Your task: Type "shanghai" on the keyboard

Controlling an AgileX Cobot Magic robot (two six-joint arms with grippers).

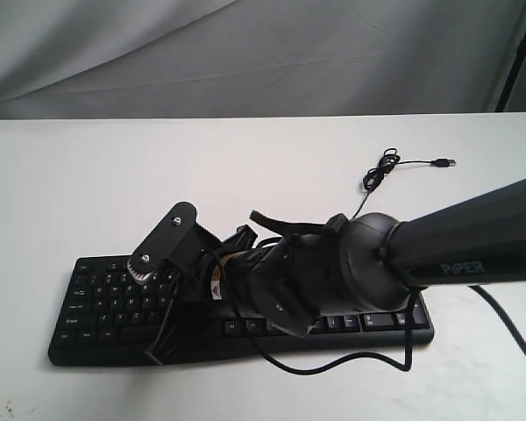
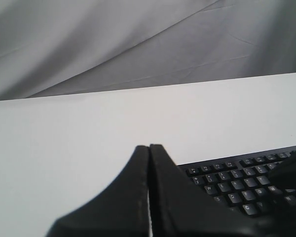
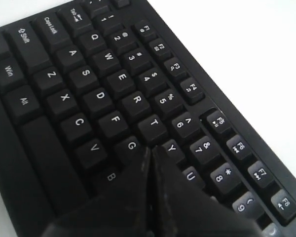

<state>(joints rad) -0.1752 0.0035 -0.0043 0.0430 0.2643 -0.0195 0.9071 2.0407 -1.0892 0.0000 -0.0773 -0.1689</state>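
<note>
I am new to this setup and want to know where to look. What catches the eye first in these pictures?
The big black right arm, marked PiPER, stretches from the right across the black keyboard on the white table. Its right hand, shut tight, points at the keys between G and Y. Farther back, the USB plug lies loose on the table.

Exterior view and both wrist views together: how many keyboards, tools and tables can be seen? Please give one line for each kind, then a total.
keyboard: 1
tools: 2, the left tool and the right tool
table: 1
total: 4
</note>
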